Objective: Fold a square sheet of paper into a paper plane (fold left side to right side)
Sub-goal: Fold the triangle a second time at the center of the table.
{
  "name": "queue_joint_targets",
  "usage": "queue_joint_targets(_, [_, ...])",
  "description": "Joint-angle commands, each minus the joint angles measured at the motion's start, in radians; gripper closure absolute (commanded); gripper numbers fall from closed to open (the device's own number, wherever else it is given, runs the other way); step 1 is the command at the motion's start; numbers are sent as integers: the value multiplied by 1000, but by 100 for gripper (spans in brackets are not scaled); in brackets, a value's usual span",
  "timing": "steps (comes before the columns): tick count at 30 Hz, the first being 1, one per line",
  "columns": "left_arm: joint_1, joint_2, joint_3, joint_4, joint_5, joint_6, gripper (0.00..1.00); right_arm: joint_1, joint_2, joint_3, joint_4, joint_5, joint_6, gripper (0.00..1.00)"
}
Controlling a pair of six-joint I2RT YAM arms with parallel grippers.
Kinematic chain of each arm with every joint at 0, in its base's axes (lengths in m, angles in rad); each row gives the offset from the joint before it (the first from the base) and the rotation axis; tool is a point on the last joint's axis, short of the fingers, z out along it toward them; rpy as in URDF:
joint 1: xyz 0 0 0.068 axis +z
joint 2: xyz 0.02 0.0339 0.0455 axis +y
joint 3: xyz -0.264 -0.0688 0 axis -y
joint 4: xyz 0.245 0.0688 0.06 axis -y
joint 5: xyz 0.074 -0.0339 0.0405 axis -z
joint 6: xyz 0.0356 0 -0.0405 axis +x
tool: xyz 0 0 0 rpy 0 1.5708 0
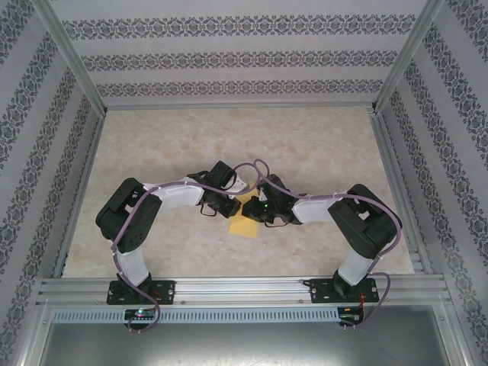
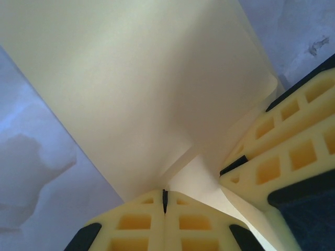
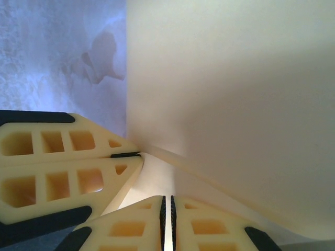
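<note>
The square sheet of paper (image 1: 244, 223) is being held near the middle of the marbled table (image 1: 320, 152), between the two wrists. One part of it is being pinched by the left gripper (image 2: 164, 196), whose fingers are closed on the paper. Just beside it is the right gripper (image 3: 167, 201), with fingers slightly open. From this pinched place the paper is being bent and spread away from both cameras.

Patterned walls (image 1: 229, 57) enclose a beige marbled table (image 1: 320, 152).
</note>
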Motion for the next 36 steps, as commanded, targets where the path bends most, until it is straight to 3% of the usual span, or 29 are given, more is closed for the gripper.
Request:
queue_joint_targets(1, [16, -20, -18, -20, -28, 18, 100, 9, 16, 16, -45, 26, -30, 87])
queue_joint_targets(11, [16, -40, -16, -20, -26, 5, 100, 9, 55, 16, -89, 26, -30, 87])
queue_joint_targets(16, [22, -106, -9, -30, -47, -35, 89, 7, 56, 7, -103, 31, -30, 87])
queue_joint_targets(18, [32, -145, -5, -46, -59, -55, 73, 6, 56, 4, -106, 32, -30, 87])
queue_joint_targets(20, [43, -187, -9, -56, -69, -80, 68, 6, 56, 4, -110, 32, -32, 87])
queue_joint_targets(23, [50, -269, -41, -58, -51, -127, 75, 6, 58, 5, -110, 32, -35, 87])
queue_joint_targets(27, [48, -348, -128, 13, 169, -263, 87, 6, 59, 10, -110, 30, -38, 87])
queue_joint_targets(30, [37, -350, -209, 119, 311, -373, 91, 6, 62, 13, -110, 26, -38, 87])
queue_joint_targets(36, [18, -284, -286, 252, 421, -519, 95, 7, 61, 13, -116, 26, -42, 87])
